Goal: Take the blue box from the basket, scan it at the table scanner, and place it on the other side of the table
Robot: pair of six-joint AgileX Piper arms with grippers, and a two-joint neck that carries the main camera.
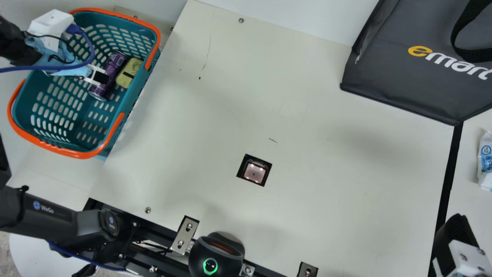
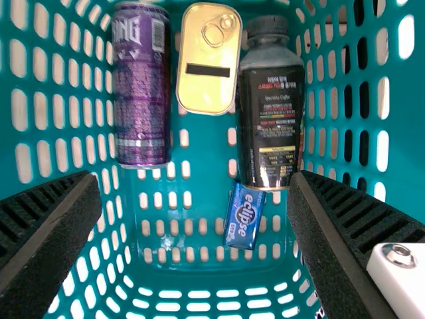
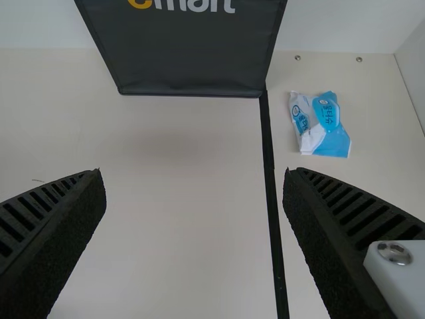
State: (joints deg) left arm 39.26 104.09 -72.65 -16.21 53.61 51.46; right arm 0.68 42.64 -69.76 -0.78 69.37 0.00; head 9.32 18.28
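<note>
In the main view my left gripper (image 1: 100,78) is over the teal basket (image 1: 61,111). The left wrist view shows the blue box (image 2: 244,216), small and flat, on the basket floor beside the dark bottle's base; my left gripper (image 2: 192,199) stands open above it, holding nothing. The table scanner (image 1: 254,172) is a square window set in the cream table. At the main view's lower right is my right gripper (image 1: 451,238); in the right wrist view that gripper (image 3: 194,189) is open and empty over the table.
The basket also holds a purple can (image 2: 141,86), a yellow tin (image 2: 209,60) and a dark bottle (image 2: 271,119). A dark bag (image 1: 407,77) stands at the back right. Beyond the black strip (image 1: 447,184) lies a blue-and-white packet (image 3: 321,124). A handheld scanner (image 1: 217,254) sits at the front edge.
</note>
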